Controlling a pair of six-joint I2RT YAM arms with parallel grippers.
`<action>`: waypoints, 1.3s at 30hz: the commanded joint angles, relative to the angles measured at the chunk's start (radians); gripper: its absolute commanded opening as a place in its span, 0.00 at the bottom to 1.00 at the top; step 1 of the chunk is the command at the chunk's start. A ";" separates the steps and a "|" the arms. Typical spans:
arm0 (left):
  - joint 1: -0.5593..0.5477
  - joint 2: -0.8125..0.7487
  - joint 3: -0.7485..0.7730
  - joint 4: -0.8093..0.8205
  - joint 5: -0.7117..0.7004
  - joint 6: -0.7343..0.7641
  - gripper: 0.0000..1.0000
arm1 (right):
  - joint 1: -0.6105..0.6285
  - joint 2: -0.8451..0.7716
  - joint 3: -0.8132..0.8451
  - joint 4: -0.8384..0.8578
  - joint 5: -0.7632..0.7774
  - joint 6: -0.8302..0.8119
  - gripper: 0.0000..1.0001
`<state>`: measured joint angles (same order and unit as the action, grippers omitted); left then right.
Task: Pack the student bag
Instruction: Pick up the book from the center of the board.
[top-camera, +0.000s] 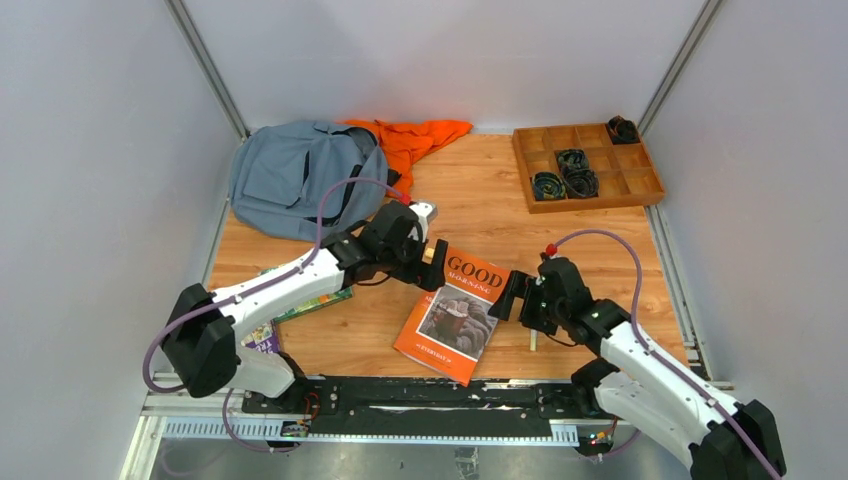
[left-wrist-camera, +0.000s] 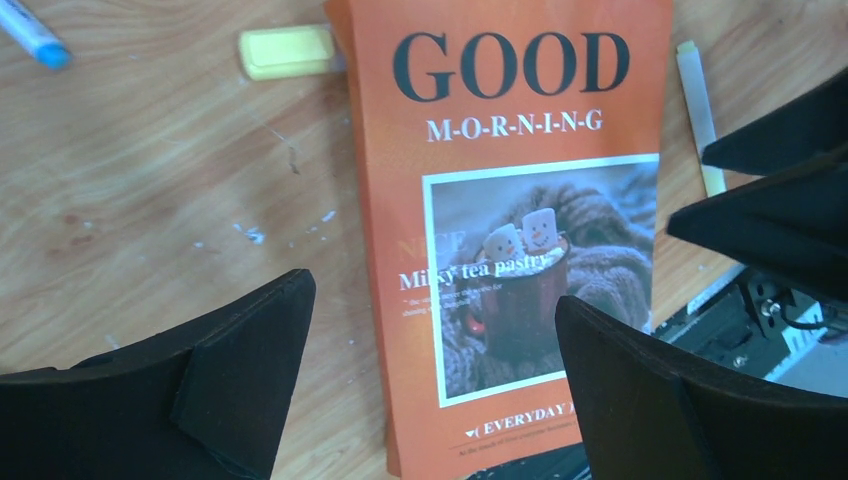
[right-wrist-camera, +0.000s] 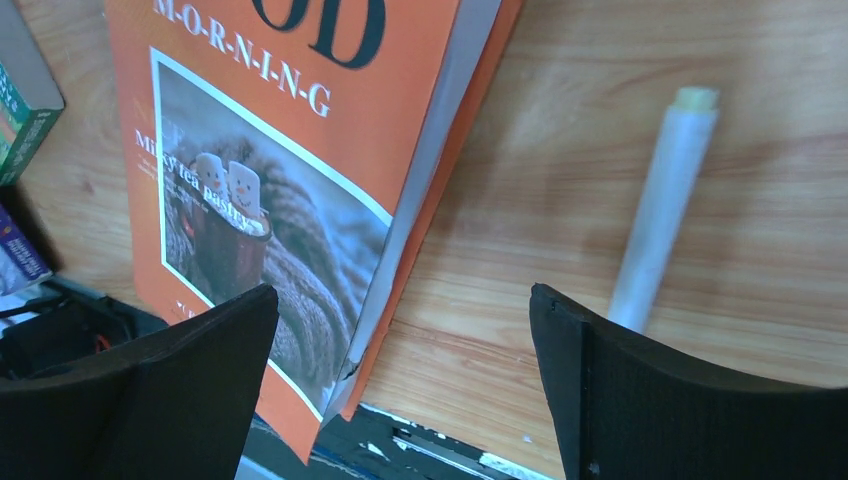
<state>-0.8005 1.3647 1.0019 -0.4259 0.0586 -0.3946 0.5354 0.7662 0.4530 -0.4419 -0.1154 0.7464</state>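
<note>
The student bag (top-camera: 300, 175) lies flat at the far left of the table, grey-blue with dark zip lines. An orange "GOOD MORNING" book (top-camera: 455, 315) lies flat near the front edge. It also shows in the left wrist view (left-wrist-camera: 510, 200) and the right wrist view (right-wrist-camera: 300, 130). My left gripper (top-camera: 432, 262) (left-wrist-camera: 432, 300) is open and empty, well above the book's far end. My right gripper (top-camera: 510, 297) (right-wrist-camera: 402, 300) is open and empty, and straddles the book's right edge, where the cover is slightly lifted.
An orange cloth (top-camera: 410, 140) lies beside the bag. A wooden compartment tray (top-camera: 590, 165) with dark coiled items stands far right. A green book (top-camera: 315, 305) and a purple book (top-camera: 262, 338) lie under my left arm. A white pen (right-wrist-camera: 660, 220), yellow eraser (left-wrist-camera: 285, 52) and blue pen (left-wrist-camera: 35, 35) lie loose.
</note>
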 joint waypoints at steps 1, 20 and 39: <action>0.002 0.016 -0.010 0.005 0.072 -0.063 1.00 | 0.012 0.038 -0.085 0.202 -0.138 0.154 1.00; 0.030 0.072 -0.194 0.152 0.321 -0.140 1.00 | 0.011 0.187 -0.184 0.553 -0.121 0.301 1.00; 0.035 0.020 -0.212 0.245 0.349 -0.127 1.00 | 0.011 0.067 -0.032 0.478 -0.123 0.284 0.73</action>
<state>-0.7605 1.4483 0.7845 -0.2077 0.4332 -0.5713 0.5365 0.8841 0.3412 0.0940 -0.2371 1.0531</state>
